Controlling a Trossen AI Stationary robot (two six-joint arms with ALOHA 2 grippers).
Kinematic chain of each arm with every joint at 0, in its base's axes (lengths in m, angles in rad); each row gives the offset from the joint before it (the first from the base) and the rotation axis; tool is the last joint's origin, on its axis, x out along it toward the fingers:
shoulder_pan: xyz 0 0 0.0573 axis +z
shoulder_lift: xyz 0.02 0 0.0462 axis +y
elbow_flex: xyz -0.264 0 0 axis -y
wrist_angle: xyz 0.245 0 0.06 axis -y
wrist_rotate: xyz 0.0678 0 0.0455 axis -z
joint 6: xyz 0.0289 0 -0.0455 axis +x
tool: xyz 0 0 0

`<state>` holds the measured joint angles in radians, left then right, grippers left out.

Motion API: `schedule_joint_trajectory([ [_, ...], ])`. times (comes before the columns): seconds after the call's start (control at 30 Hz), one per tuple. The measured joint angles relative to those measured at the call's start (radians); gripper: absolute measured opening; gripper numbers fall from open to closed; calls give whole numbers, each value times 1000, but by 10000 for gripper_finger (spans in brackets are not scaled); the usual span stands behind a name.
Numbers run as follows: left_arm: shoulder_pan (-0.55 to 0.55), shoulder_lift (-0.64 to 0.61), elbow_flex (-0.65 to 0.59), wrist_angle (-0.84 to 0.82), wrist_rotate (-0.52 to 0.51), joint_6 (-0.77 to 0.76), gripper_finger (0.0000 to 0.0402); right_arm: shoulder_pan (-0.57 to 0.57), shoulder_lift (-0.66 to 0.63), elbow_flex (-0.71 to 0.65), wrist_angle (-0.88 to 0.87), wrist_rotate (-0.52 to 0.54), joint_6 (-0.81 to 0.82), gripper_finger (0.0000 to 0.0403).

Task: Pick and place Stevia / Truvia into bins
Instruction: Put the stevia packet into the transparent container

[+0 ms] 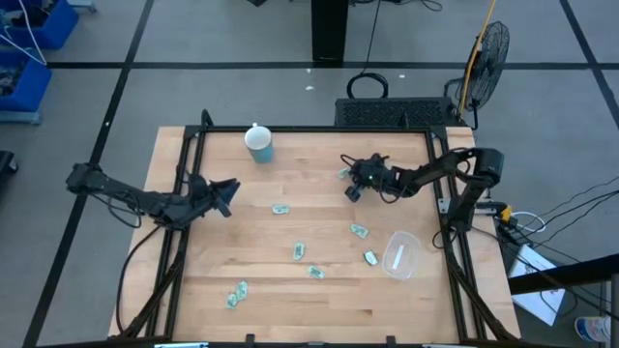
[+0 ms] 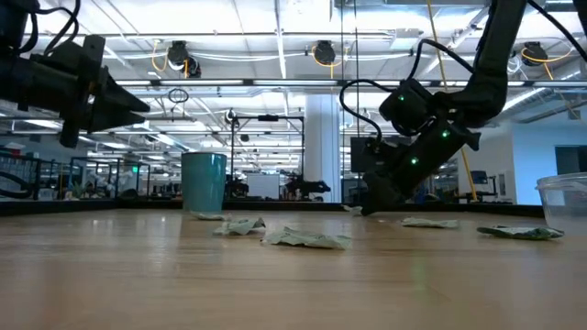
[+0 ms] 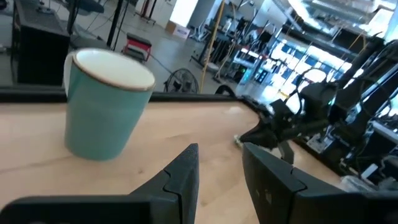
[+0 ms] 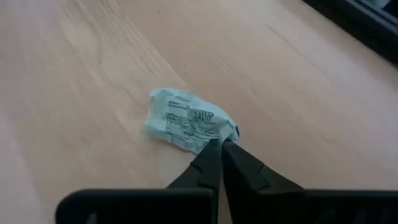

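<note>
The right end effector (image 4: 219, 147) is clenched on the edge of a crumpled sachet (image 4: 186, 119) lying on the bench (image 1: 290, 290), far from the clear cup (image 1: 400, 255). Other sachets (image 1: 301, 250) lie scattered between. The left end effector (image 1: 228, 196) hovers released, beside the blue cup (image 1: 258, 143).

A grey floor (image 1: 242, 39) crossed by dark lines is seen around the pale wooden desk (image 1: 290, 290), which is edged by a black metal frame (image 1: 184, 155). A black round-caged fan on a yellow pole (image 1: 488, 48) is stood near the desk's far right corner, and a dark square column (image 1: 329, 29) is placed beyond the far edge. Blue plastic crates (image 1: 29, 48) are kept at the upper left. In the low view, a white ceiling with rows of long lights (image 2: 275, 27) and a white pillar (image 2: 321, 147) are shown behind the desk.
</note>
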<state>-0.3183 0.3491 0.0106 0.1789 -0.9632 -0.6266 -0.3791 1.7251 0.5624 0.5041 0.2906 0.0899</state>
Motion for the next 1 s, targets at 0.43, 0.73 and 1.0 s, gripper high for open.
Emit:
schedule_joint_trajectory([
  [0.43, 0, 106, 0, 6, 55, -197, 127, 430, -623, -1, -730, -90, 183, 0],
  [0.73, 10, 129, 0, 10, 38, -221, 127, 920, -800, -2, -1120, -134, 578, 0],
  [1.0, 43, 129, 0, 93, 49, -178, 127, 1003, -600, -2, -1181, -164, 649, 0],
])
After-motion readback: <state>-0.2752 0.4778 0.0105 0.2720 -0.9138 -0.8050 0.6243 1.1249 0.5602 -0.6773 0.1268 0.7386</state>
